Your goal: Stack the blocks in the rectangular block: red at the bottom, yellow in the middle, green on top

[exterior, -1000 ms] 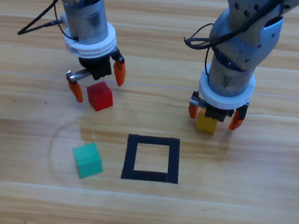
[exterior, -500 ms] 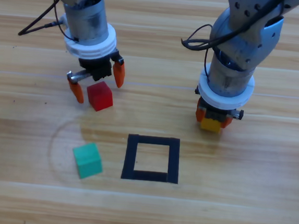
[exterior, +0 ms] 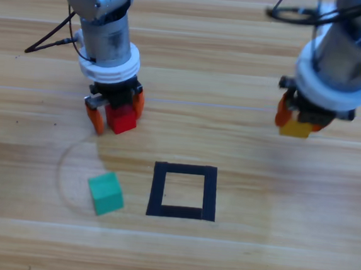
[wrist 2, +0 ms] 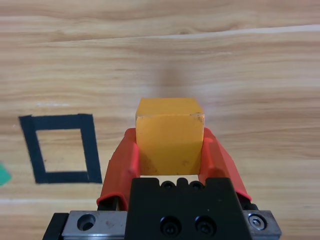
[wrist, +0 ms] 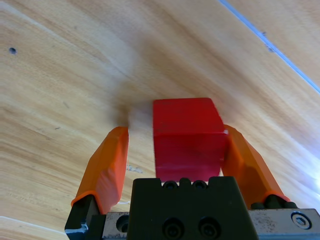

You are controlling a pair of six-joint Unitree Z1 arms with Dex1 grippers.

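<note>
Upper right of the frame, the right gripper [exterior: 300, 118] is clamped on the yellow cube [exterior: 295, 127], off the table. Upper left, the left gripper [exterior: 115, 109] straddles the red cube [exterior: 122, 118], one jaw touching, the other apart; green cube [exterior: 105, 193] sits left of the black tape rectangle [exterior: 183, 191].

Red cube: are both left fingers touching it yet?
Apart on one side. The left wrist view shows wood between the red cube and one finger; the other finger meets it.
</note>
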